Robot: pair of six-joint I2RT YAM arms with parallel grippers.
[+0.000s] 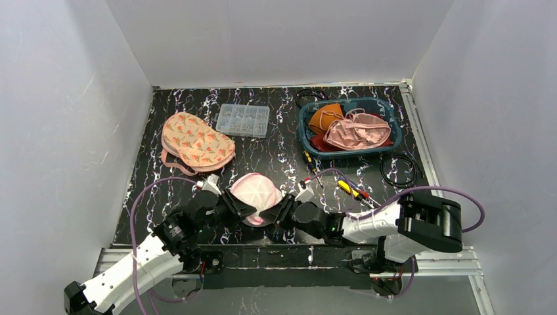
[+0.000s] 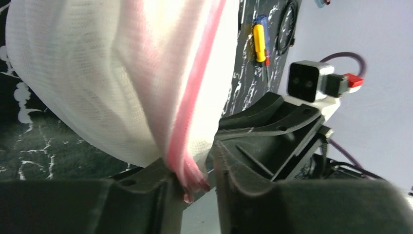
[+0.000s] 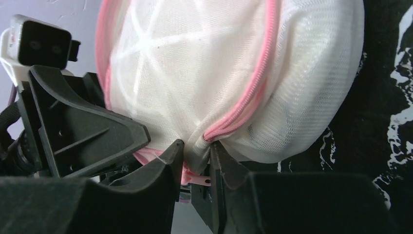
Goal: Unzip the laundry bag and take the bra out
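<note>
Far left at the back of the black marbled desk lies a peach patterned fabric pouch, with a clear plastic compartment box just to its right. Nearer the front, the left gripper reaches in from the left, its jaws slightly open around a fold of pink seam at the edge of the white mesh laundry bag. The domed bag sits on the desk between the two arms. Its pink zip looks closed where I can see it, and I cannot make out what is inside. The right gripper has its jaws closing around the bag's edge, a pink tab between them. Further right sit a yellow-handled screwdriver, a teal basket of bras and a black cable loop.
</note>
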